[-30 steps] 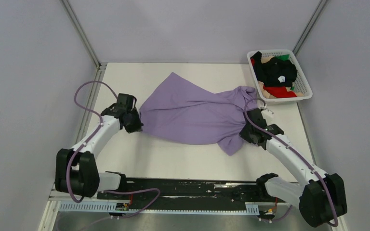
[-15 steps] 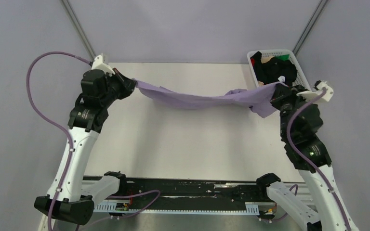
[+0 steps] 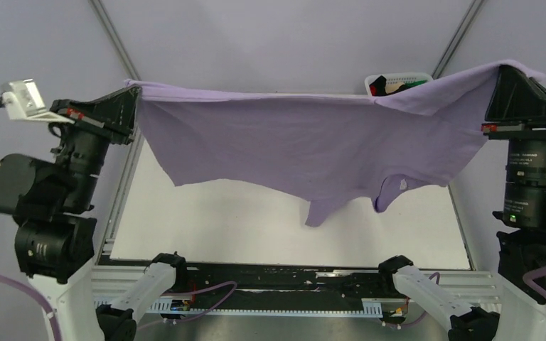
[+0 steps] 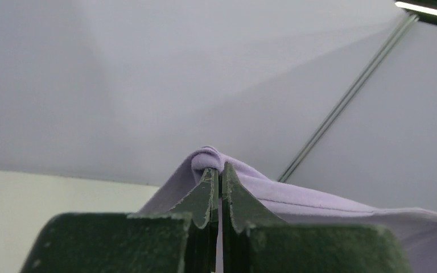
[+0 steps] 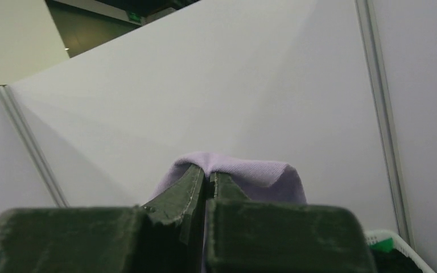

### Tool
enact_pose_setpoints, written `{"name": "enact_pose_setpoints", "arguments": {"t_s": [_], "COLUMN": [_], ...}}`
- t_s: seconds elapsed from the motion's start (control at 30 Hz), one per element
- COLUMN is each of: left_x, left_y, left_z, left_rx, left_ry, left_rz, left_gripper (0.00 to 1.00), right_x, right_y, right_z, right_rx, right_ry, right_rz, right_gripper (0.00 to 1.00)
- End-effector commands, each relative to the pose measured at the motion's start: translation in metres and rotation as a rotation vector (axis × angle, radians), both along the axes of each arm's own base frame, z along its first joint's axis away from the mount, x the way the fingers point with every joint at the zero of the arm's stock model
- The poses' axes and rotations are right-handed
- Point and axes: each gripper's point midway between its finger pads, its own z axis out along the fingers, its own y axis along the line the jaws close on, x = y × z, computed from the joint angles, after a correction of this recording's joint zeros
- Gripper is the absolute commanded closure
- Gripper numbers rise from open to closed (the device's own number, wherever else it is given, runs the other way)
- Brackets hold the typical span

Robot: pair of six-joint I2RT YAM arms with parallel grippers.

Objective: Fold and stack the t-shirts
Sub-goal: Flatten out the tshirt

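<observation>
Lavender t-shirt (image 3: 306, 149): hung from left fingers (image 4: 203, 196) and right fingers (image 5: 189, 185), clamped on seemingly shallow folds; stretching could pull it free.

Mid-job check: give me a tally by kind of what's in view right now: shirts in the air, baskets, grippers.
T-shirts held up: 1, the lavender t-shirt
Baskets: 1, the white basket, mostly hidden behind it; the clothes inside cannot be counted
Grippers: 2, left gripper and right gripper, both shut on the lavender t-shirt
Total: 4
</observation>
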Motion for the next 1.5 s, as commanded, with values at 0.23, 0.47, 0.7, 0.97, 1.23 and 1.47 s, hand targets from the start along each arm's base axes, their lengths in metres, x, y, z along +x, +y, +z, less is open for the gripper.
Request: {"name": "enact_pose_setpoints", "arguments": {"t_s": [0.23,0.47,0.7,0.97,1.23,1.47], "left_x": [-0.097,-0.093,-0.010,0.111,0.221,0.283], "left_y": [0.025,0.027,0.042,0.087,0.100,0.101], "left_z": [0.048,0.045,-0.016,-0.200,-0.353,-0.437], "left_rx": [0.019,0.030,0.014,0.108,0.148,0.156], "left_ry": [-0.205,-0.183,0.030,0.506,0.770,0.934], "left_rz": [0.049,0.065,0.224,0.614,0.620,0.569], "left_gripper": [1.00,1.00,1.00,1.00,1.00,1.00], "right_x": [-0.089,-0.064,0.032,0.176,0.287,0.357], "right_y": [0.026,0.025,0.033,0.052,0.081,0.080], "right_z": [0.062,0.059,0.004,-0.161,-0.315,-0.399], "right_rx": [-0.211,-0.233,-0.215,-0.261,-0.196,-0.201], "right_ry": [-0.224,-0.177,0.005,0.366,0.667,0.837], "right_rz": [0.210,0.154,0.049,-0.090,-0.071,-0.150], "right_gripper": [1.00,1.00,1.00,1.00,1.00,1.00]}}
